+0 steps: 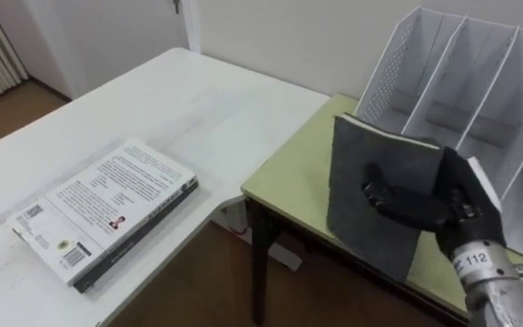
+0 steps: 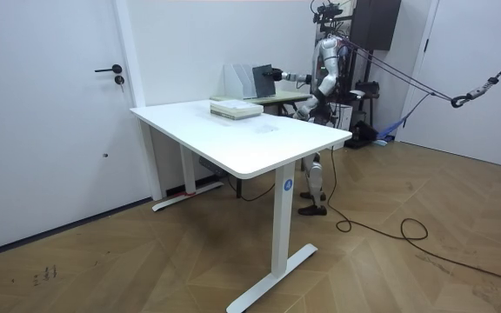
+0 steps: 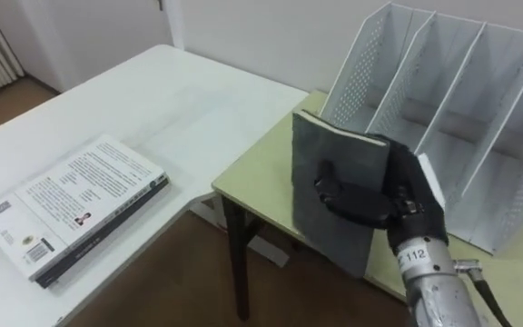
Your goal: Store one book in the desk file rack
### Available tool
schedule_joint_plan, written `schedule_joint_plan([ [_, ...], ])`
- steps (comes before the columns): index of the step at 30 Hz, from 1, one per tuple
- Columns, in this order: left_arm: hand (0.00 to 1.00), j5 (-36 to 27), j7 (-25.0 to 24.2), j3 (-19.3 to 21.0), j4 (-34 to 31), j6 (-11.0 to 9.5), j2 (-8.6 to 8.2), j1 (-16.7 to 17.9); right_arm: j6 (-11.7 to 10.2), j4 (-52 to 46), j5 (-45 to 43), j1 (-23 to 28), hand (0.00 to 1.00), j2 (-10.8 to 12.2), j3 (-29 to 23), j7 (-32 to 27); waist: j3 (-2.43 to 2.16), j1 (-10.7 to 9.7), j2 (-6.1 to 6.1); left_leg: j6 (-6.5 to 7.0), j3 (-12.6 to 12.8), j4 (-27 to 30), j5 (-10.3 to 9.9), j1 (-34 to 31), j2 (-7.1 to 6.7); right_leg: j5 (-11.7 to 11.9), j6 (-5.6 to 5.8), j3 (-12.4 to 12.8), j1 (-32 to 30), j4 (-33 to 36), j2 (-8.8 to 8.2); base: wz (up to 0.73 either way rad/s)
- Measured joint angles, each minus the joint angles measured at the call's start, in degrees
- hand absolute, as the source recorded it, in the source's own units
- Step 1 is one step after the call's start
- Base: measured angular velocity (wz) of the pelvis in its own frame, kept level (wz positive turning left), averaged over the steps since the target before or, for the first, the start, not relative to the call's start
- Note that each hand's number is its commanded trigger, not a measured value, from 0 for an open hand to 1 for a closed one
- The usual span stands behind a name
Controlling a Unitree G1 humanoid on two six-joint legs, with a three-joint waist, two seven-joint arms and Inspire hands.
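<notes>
My right hand is shut on a dark grey book, thumb across its cover. The book stands upright above the green desk, just in front of the white file rack. The rack has several upright slots with perforated dividers. In the room view the robot stands beyond the white table and holds the book beside the rack.
A second book with a white printed cover lies flat on the white table to the left. The table meets the edge of the green desk. A door stands at the room view's left.
</notes>
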Motion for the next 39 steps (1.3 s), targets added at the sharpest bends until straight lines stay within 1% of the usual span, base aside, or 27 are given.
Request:
schedule_joint_plan([
  [2, 0.0, 0.0, 1.6, -0.2, 3.3, -0.3, -0.87, 0.6, -1.6, -0.1, -1.5, -1.8, 1.0, 0.3, -0.1, -4.9, -0.06, 0.1, 0.06, -0.02, 0.5, -0.2, 0.0, 0.1, 0.07, 0.1, 0.06, 0.1, 0.1, -0.8, 0.09, -0.05],
  [3, 0.0, 0.1, 1.9, -0.2, 3.9, -0.4, -0.95, 0.7, -1.9, -0.1, -1.6, -2.2, 1.0, 0.3, -0.1, -5.8, -0.06, 0.1, 0.05, -0.03, 0.6, -0.2, 0.0, 0.1, 0.09, 0.2, 0.06, 0.1, 0.0, -0.8, 0.09, -0.04],
  [5, 0.0, 0.1, 2.0, 0.2, 7.6, -0.9, -1.05, 0.6, -3.1, -0.1, -3.9, -3.0, 1.0, 0.3, -0.7, -8.7, -0.14, 0.1, -0.15, -0.03, 0.7, -0.2, 0.0, 0.2, 0.1, 0.2, 0.05, 0.2, 0.0, -0.7, 0.08, -0.02],
  [7, 0.0, 0.1, 2.1, 1.5, 9.9, -0.9, -1.11, 0.8, -3.2, -0.3, -5.2, -3.5, 1.0, 0.3, -1.3, -10.7, -0.15, 0.1, -0.39, -0.03, 0.9, -0.3, 0.0, 0.1, 0.1, 0.2, 0.06, 0.2, -0.1, -0.7, 0.03, -0.03],
  [10, 0.0, -0.1, 3.2, 2.7, 12.7, -1.0, -1.29, 1.0, -3.2, -0.5, -5.3, -4.3, 1.0, 0.3, -2.6, -14.7, -0.34, 0.4, -0.85, -0.02, 1.2, -0.6, 0.0, 0.1, 0.07, 0.2, 0.07, 0.4, -0.5, -0.6, 0.05, -0.05],
  [11, 0.0, -0.2, 3.6, 2.8, 14.1, -1.2, -1.38, 1.0, -3.2, -0.5, -5.3, -5.0, 1.0, 0.3, -2.7, -16.5, -0.4, 0.5, -0.96, -0.02, 1.3, -0.7, 0.0, 0.1, 0.07, 0.2, 0.07, 0.5, -0.6, -0.5, 0.06, -0.07],
  [14, 0.0, -0.1, 4.3, 3.1, 16.8, -1.5, -1.75, 0.8, -3.2, -0.6, -5.4, -6.3, 1.0, 0.3, -2.8, -19.2, -0.63, 0.4, -1.36, -0.02, 1.3, -0.7, 0.0, 0.0, 0.08, 0.2, 0.07, 0.4, -0.6, -0.2, 0.08, -0.01],
  [16, 0.0, -0.1, 4.6, 3.6, 19.8, -1.7, -2.04, 0.3, -3.2, -1.2, -5.3, -7.9, 1.0, 0.2, -2.9, -21.5, -0.69, 0.4, -1.79, -0.03, 1.3, -0.7, 0.0, 0.0, 0.1, 0.2, 0.06, 0.0, -0.6, -0.3, 0.07, 0.0],
  [17, 0.0, -0.1, 4.9, 3.7, 20.6, -1.7, -2.06, 0.2, -3.2, -1.3, -5.3, -8.7, 1.0, 0.2, -2.9, -22.4, -0.79, 0.4, -2.03, -0.04, 1.3, -0.7, 0.0, 0.0, 0.11, 0.2, 0.06, 0.0, -0.6, -0.8, 0.08, 0.0],
  [22, 0.0, -0.1, 5.6, 3.7, 20.7, -2.0, -2.08, 0.7, -3.2, -1.3, -5.2, -12.2, 1.0, 0.2, -4.6, -24.6, -0.82, 0.7, -2.23, -0.03, 1.3, -0.7, 0.0, 0.1, 0.03, 0.3, 0.18, 0.0, -0.4, -1.1, 0.07, 0.0],
  [25, 0.0, -0.1, 5.7, 4.6, 21.0, -2.0, -2.31, 0.7, -3.4, -1.3, -5.2, -14.1, 1.0, 0.2, -5.6, -26.5, -0.81, 1.3, -2.17, -0.03, 1.3, -0.8, 0.0, 0.1, 0.04, 0.3, 0.19, 0.1, -0.4, -1.0, 0.1, 0.0],
  [28, 0.0, 0.0, 5.7, 5.4, 21.1, -2.0, -2.73, 0.8, -3.6, -1.4, -5.2, -14.4, 1.0, 0.1, -7.1, -27.5, -0.84, 1.9, -1.98, -0.03, 1.2, -0.9, 0.0, 0.1, 0.04, 0.3, 0.19, 0.0, -0.4, -0.9, 0.12, 0.0],
  [29, 0.0, 0.1, 5.6, 6.0, 21.1, -1.8, -2.92, 0.9, -3.6, -1.4, -5.2, -14.4, 1.0, 0.1, -7.4, -27.8, -0.8, 2.0, -1.89, -0.03, 1.2, -0.9, 0.0, 0.0, 0.05, 0.3, 0.19, 0.0, -0.4, -0.8, 0.13, 0.0],
  [34, 0.0, 0.0, 5.6, 6.3, 21.3, -1.7, -3.17, 0.9, -3.5, -1.4, -5.2, -14.7, 1.0, 0.1, -9.3, -28.4, -0.87, 2.0, -1.6, -0.03, 1.2, -1.0, 0.0, -0.4, 0.01, 0.3, 0.18, 0.0, -0.8, -0.7, 0.14, 0.0],
  [39, 0.0, -0.1, 5.6, 7.0, 22.4, -1.9, -3.43, 0.5, -3.5, -1.3, -5.2, -16.6, 1.0, 0.1, -11.9, -29.6, -0.65, 1.8, -1.52, -0.03, 1.1, -1.0, 0.0, -0.5, 0.01, 0.3, 0.18, -0.1, -0.9, -0.8, 0.13, 0.0],
])
